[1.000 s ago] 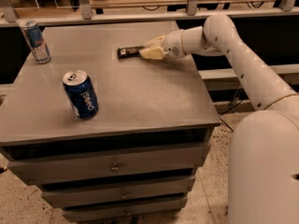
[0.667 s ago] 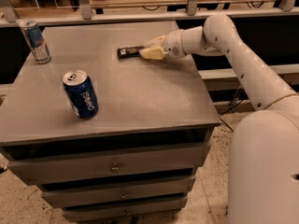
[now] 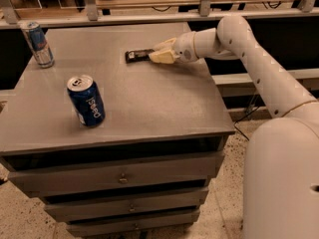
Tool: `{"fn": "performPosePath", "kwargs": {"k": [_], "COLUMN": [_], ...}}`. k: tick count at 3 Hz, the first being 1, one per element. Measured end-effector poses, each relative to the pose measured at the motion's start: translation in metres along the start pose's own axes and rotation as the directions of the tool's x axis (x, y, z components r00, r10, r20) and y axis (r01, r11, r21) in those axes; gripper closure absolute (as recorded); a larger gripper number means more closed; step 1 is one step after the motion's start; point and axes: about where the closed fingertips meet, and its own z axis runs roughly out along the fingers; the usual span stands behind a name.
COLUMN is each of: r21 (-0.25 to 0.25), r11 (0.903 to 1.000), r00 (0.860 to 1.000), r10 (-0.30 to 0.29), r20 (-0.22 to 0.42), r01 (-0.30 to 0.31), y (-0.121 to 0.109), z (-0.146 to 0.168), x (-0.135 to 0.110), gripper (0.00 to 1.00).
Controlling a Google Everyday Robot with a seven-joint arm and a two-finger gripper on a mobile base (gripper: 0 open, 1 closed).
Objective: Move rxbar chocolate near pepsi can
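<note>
The rxbar chocolate [image 3: 137, 56], a flat dark bar, lies on the grey table top [image 3: 149, 103] at the back middle. My gripper [image 3: 153, 55] reaches in from the right, low over the table. Its cream fingers [image 3: 162, 58] sit on either side of the bar's right end and look closed on it. The pepsi can [image 3: 86, 101], dark blue with a silver top, stands upright at the front left, well apart from the bar.
A slimmer silver-and-blue can [image 3: 39, 44] stands at the back left corner. A railing [image 3: 149, 18] runs behind the table. Drawers [image 3: 119, 176] sit under the top. My white arm [image 3: 259, 68] spans the right side.
</note>
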Motion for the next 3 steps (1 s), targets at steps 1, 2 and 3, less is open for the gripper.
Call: {"fn": "performPosePath", "kwargs": {"k": [1, 2, 3], "r21": [-0.032, -0.131, -0.133], "r11": [0.9981, 0.968, 0.9678], "r00": [0.999, 0.977, 0.977], "r10": [-0.053, -0.21, -0.21], "r20": [0.008, 0.043, 0.043], "r01": [0.053, 0.214, 0.214], "y": [0.007, 0.035, 0.036], "z": [-0.001, -0.007, -0.006], "x": [-0.02, -0.077, -0.077], "gripper": [1.0, 1.0, 1.0]}}
